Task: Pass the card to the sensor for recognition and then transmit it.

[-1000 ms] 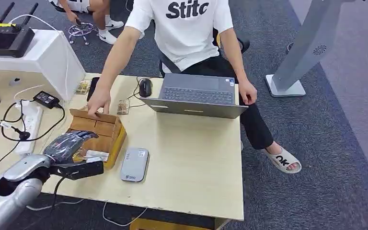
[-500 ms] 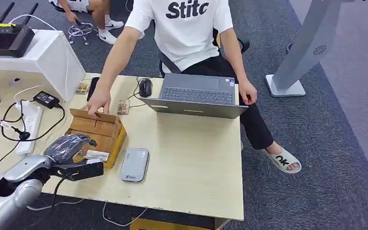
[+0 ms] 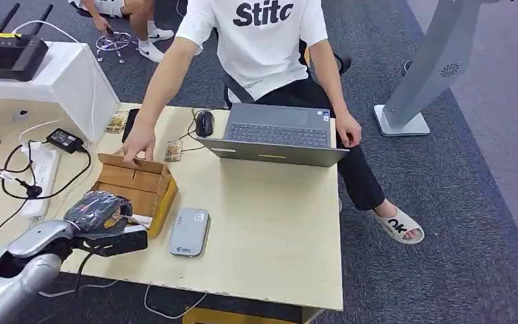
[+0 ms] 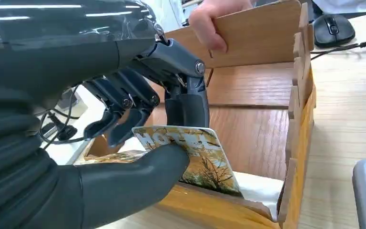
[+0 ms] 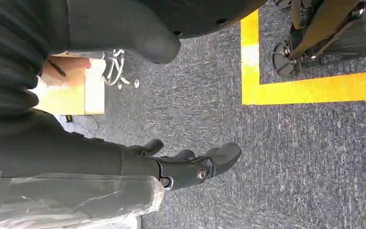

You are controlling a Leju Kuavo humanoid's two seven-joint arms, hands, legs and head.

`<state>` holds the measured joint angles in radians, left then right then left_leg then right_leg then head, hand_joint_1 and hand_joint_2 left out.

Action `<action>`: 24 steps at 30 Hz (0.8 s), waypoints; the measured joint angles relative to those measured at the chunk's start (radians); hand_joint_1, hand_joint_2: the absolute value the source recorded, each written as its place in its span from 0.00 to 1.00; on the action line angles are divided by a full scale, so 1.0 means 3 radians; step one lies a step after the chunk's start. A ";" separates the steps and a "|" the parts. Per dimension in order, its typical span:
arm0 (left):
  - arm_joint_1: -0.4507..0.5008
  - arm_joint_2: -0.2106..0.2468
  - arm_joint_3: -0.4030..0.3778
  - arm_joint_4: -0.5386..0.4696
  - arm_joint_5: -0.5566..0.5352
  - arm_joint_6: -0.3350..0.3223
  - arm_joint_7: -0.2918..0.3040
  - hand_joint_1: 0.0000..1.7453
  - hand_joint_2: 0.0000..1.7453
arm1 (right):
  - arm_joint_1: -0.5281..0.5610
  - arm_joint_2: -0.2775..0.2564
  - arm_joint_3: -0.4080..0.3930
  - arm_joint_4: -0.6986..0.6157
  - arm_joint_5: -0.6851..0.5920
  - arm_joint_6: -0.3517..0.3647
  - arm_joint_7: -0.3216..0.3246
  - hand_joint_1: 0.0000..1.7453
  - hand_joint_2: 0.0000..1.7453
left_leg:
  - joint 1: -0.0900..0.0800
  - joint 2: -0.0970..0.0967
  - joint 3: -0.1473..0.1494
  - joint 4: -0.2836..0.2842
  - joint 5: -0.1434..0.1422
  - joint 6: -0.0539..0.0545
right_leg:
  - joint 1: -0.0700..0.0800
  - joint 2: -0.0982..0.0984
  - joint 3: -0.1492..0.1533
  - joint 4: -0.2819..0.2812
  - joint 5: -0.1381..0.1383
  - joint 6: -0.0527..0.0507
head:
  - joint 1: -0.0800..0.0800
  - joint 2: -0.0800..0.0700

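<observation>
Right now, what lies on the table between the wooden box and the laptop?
In the head view the stretch of table between the wooden box and the laptop has a small brown patterned card-like piece on it, near the mouse; the grey sensor lies nearer the robot, beside the box.

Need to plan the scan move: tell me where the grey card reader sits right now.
In the head view the grey card reader lies flat on the table, just right of the wooden box, in front of the laptop.

Left hand [image 4: 138,119] pinching, right hand [image 5: 190,164] slack.
</observation>
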<state>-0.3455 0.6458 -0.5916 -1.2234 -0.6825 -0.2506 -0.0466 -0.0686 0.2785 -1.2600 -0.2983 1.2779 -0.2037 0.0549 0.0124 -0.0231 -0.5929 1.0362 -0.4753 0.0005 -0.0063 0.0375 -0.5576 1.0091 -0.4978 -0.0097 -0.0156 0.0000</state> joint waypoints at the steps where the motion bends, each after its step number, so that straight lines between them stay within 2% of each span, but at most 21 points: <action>1: -0.0001 0.0000 -0.0004 0.0002 -0.0015 0.0004 0.0012 0.98 1.00 | 0.0000 0.0000 0.0000 0.0000 0.0000 -0.0001 0.0000 0.00 1.00 | 0.0000 0.0000 0.0000 0.0000 0.0000 0.0000 | 0.0000 0.0000 0.0000 0.0000 0.0000 0.0000 | 0.0000 0.0000; 12: -0.0022 -0.0001 -0.0025 0.0043 -0.0062 0.0035 0.0047 1.00 1.00 | 0.0000 0.0000 0.0003 0.0000 -0.0001 -0.0005 0.0000 0.00 1.00 | 0.0000 0.0000 0.0000 0.0000 0.0000 0.0000 | 0.0000 0.0001 0.0000 0.0000 0.0000 0.0000 | 0.0000 0.0000; 15: -0.0057 0.0001 -0.0026 0.0047 -0.0169 0.0114 0.0078 1.00 1.00 | 0.0001 0.0000 0.0003 0.0000 -0.0024 -0.0010 -0.0001 0.00 1.00 | 0.0000 0.0000 0.0000 0.0000 0.0000 0.0000 | 0.0000 0.0000 -0.0002 0.0000 0.0000 0.0000 | 0.0000 0.0000; 24: -0.0616 0.0100 -0.0004 0.0013 -0.0656 0.0259 0.0242 1.00 1.00 | 0.0003 0.0005 0.0003 -0.0001 -0.0107 -0.0045 -0.0053 0.00 1.00 | 0.0001 -0.0002 0.0000 0.0000 0.0004 -0.0002 | 0.0001 -0.0001 0.0000 0.0001 0.0003 -0.0003 | -0.0001 0.0000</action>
<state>-0.5303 0.6760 -0.5928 -1.2196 -0.8792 -0.1728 0.0259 -0.0678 0.2800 -1.2593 -0.2987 1.2459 -0.2171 0.0389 0.0126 -0.0237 -0.5928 1.0362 -0.4741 -0.0001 -0.0062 0.0371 -0.5577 1.0093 -0.4970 -0.0107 -0.0160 0.0000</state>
